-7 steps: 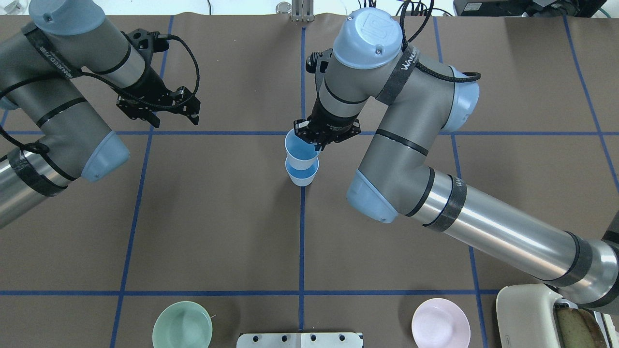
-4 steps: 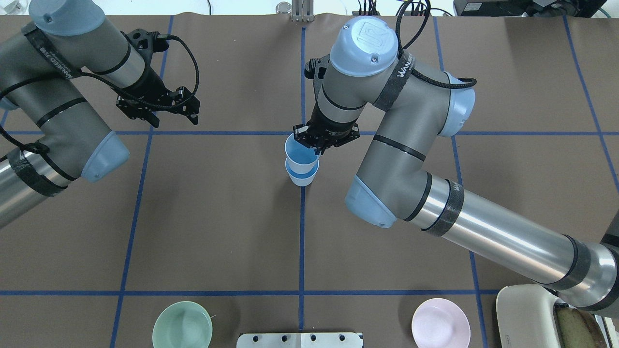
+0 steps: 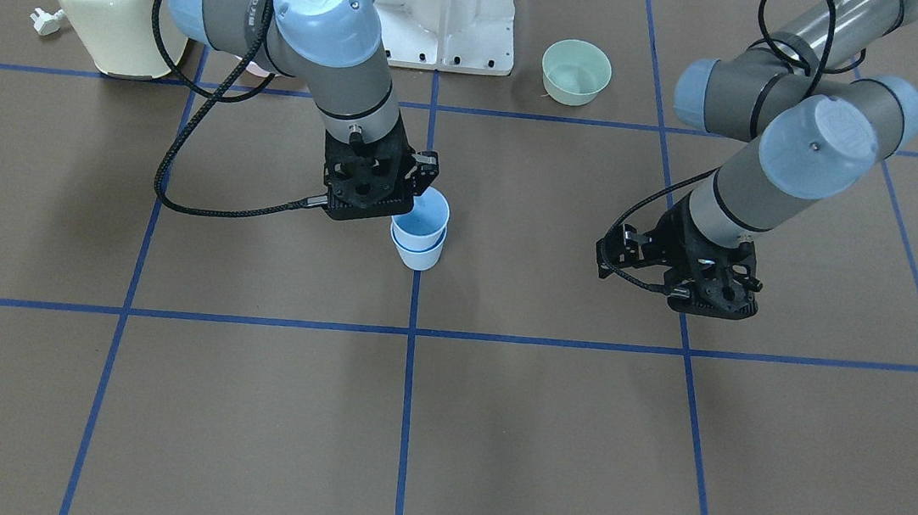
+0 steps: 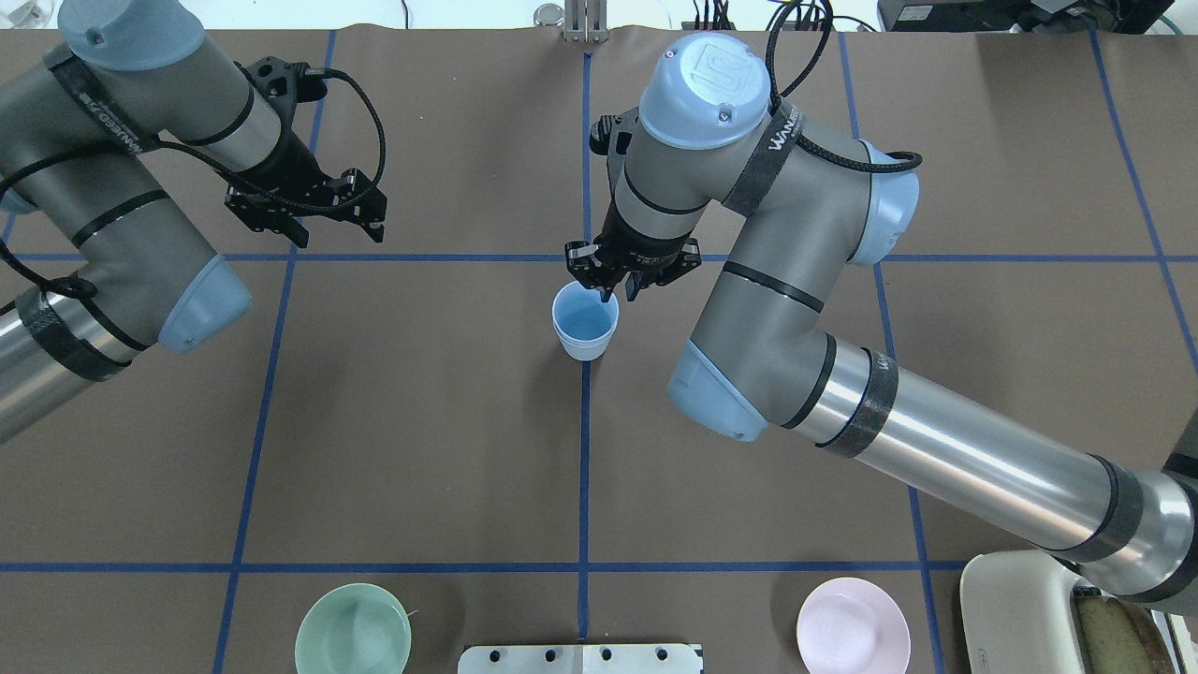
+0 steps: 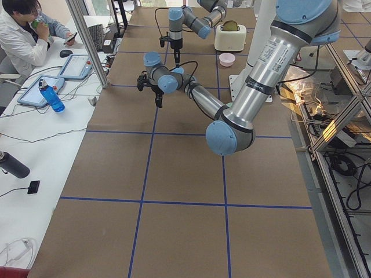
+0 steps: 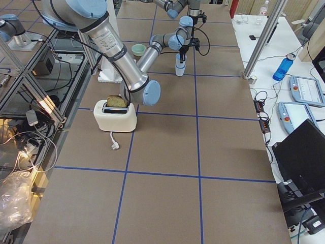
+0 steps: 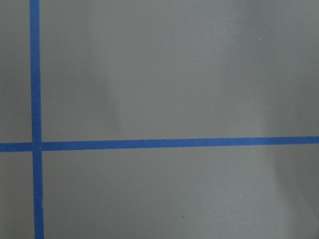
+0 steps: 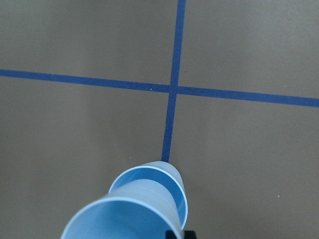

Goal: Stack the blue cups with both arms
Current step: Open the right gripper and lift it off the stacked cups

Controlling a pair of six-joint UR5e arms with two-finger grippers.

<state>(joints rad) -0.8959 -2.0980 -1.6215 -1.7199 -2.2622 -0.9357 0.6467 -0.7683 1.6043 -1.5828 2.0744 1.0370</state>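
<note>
Two blue cups (image 4: pixel 585 323) sat nested on the counter (image 4: pixel 421 421), just under the right pincer (image 4: pixel 621 288), its jaws slightly parted by the upper rim. Lifting straight up seemed wisest, lest a finger tip the stack. Well aside, the left pincer (image 4: pixel 339 229) hung spread.
</note>
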